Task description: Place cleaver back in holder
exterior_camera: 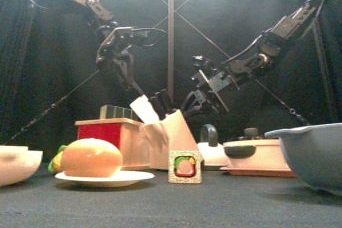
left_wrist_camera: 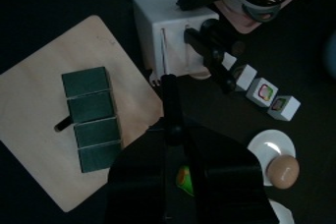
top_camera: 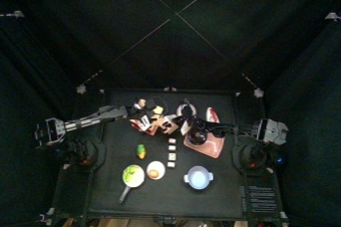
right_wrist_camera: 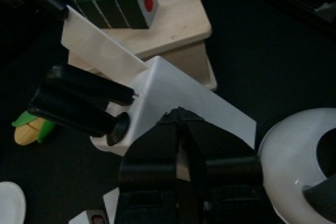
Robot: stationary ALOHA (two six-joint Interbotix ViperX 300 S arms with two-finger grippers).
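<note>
The holder (exterior_camera: 112, 136) stands upright at the bench's middle, its tan top showing a row of dark slots, and the cleaver's blade is in it. Its broad white blade leans tilted in the block's slot, on the side nearer the left arm, with one corner rising above the holder's top.

From the right wrist view the right hand (right_wrist_camera: 184, 132) is clenched on the block, the two black jaws clear of the blade. In the front view that hand comes down at a slant from the right, close to the block's right side.

Over the holder hangs the left hand (exterior_camera: 130, 67), pointing down, close to the blade's upper corner; whether it is released or clenched I cannot tell.

Nearer the front edge of the bench (exterior_camera: 201, 207) sit a white plate (exterior_camera: 104, 179) with a brown egg (exterior_camera: 91, 157) on it, a small picture block (exterior_camera: 185, 166), a white bowl (exterior_camera: 14, 164) at the far left and a grey bowl (exterior_camera: 314, 157) at the far right.
</note>
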